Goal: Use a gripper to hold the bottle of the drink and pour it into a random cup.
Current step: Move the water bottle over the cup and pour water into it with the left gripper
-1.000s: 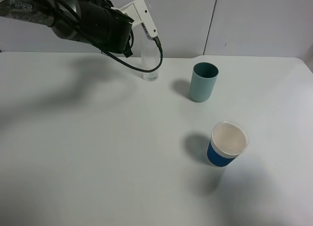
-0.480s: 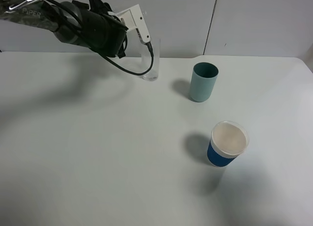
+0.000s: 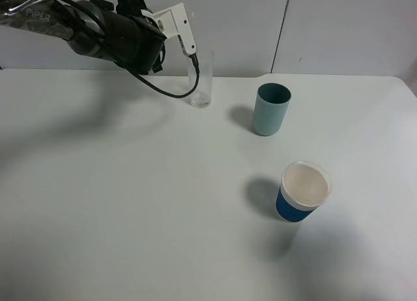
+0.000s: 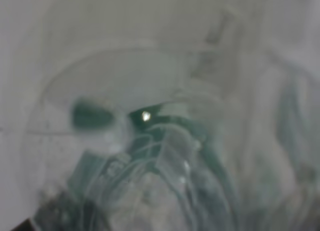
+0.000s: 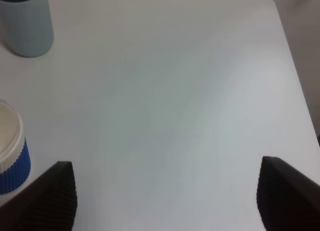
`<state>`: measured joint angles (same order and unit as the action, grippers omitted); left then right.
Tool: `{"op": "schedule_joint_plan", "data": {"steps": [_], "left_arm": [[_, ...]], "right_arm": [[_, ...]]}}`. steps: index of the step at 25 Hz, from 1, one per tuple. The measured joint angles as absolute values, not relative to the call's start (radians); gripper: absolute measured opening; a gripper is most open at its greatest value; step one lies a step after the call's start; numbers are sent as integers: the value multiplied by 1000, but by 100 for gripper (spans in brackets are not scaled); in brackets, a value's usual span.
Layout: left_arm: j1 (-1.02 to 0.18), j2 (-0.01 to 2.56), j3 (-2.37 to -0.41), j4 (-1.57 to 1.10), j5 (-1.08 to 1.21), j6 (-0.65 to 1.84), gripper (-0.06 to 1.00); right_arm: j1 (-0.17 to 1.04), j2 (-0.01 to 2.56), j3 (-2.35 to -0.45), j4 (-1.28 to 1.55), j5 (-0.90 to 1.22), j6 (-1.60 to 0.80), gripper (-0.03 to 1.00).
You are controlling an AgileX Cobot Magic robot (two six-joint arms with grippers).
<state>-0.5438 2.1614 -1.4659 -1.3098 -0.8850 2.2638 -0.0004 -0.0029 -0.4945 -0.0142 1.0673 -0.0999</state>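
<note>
Plainly upright: tall glass (image 3: pixel 205 86), mouth up; bottle (image 4: pixel 150 156) blurred, axis unclear.

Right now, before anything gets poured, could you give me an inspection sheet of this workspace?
Surface: white table, no spills seen.
Job's things: tall clear drinking glass upright near the far edge; clear green-tinged plastic bottle fills the left wrist view, blurred.
Clutter: teal-green opaque cup and blue-sleeved white paper cup, upright, apart.
Claws: left black claw closed, apparently on the bottle, raised near the glass's rim; right black-fingered claw open, empty.
Cables: black cable loops before the glass.
Surroundings: pale wall panels.
</note>
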Motion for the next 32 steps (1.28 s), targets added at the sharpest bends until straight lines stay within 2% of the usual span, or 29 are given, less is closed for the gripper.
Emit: {"op": "schedule_joint_plan", "data": {"steps": [32], "left_arm": [[-537, 2161, -1467, -1164, -875, 2317, 54]], "right_arm": [[0, -3, -494, -14, 1067, -100, 74]]}}
